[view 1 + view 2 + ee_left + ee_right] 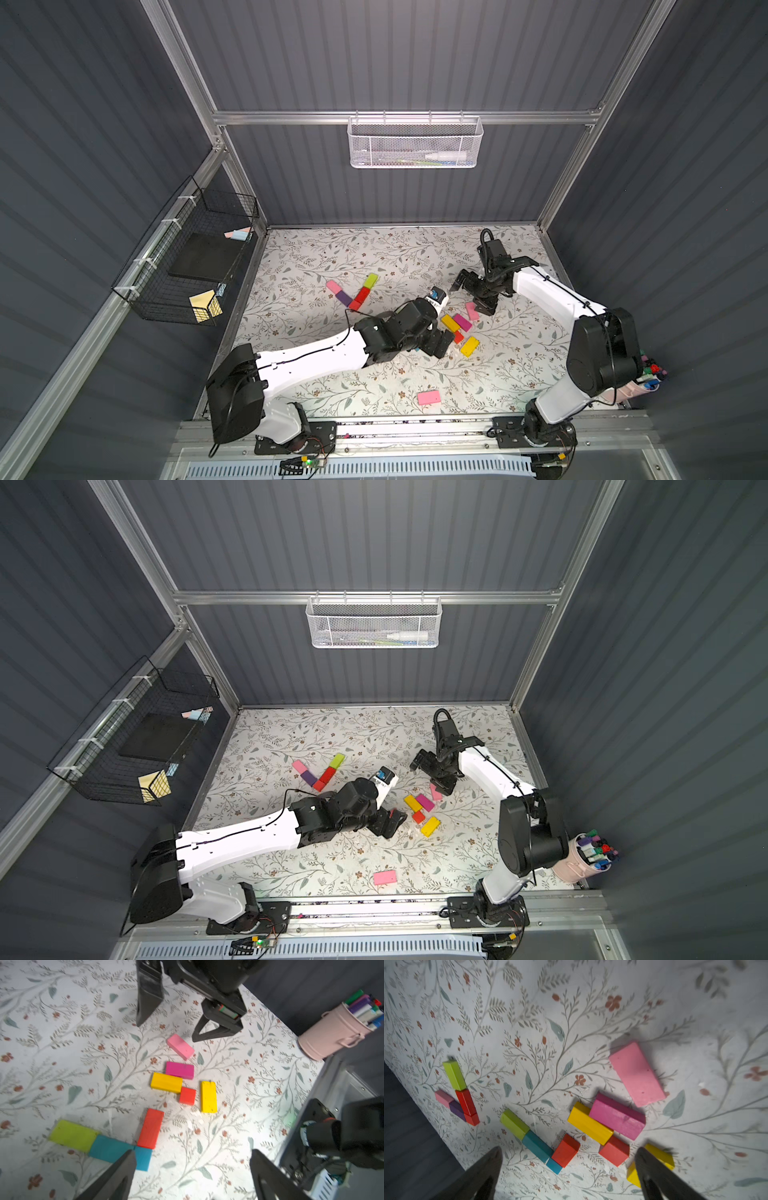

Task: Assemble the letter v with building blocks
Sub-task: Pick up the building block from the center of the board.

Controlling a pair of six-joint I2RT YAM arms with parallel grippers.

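Floral-print bench (311, 249): flat, matte.
Left end effector (191, 1153): released, empty, low over loose bricks (166, 1082) at centre of top views.
Right end effector (568, 1149): released, empty, hovers upper right of same bricks.
Complete V (361, 296): centre-left in both top views, made of pink, purple, red and lime bricks.
Red brick (150, 1128): just ahead of left end effector, long axis pointing away from it. Left arm nearer.
Bricks: matte, rectangular, sharp-edged.

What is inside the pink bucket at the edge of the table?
The pink bucket is packed with marker pens; green, purple, red and blue caps show above its rim. Its wall hides their lower parts and anything at the bottom.
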